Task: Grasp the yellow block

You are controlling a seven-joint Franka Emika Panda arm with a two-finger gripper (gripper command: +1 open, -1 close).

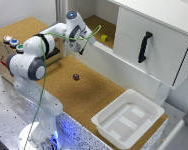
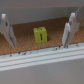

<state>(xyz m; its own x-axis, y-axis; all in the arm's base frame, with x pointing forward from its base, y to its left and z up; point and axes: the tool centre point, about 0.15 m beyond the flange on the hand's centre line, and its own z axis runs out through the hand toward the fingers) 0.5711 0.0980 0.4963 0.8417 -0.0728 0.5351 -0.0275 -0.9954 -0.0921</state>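
Observation:
The yellow block [image 1: 104, 37] is a tiny yellow-green cube on the cork floor of an open white cabinet recess at the back. In the exterior view my gripper [image 1: 82, 49] hangs just outside the recess, toward the exterior view's left of the block and apart from it. The wrist view shows the block [image 2: 40, 35] standing between and beyond my two white fingers [image 2: 6, 30]. The gripper [image 2: 38, 31] is open, with nothing held.
A white ledge [image 2: 40, 59] of the recess runs between me and the block. A small dark maroon object [image 1: 76, 76] lies on the cork table. A white tray [image 1: 105, 124] sits front right, a white cabinet door with a black handle [image 1: 145, 46] is right of the recess, and a button box [image 1: 11, 42] stands at left.

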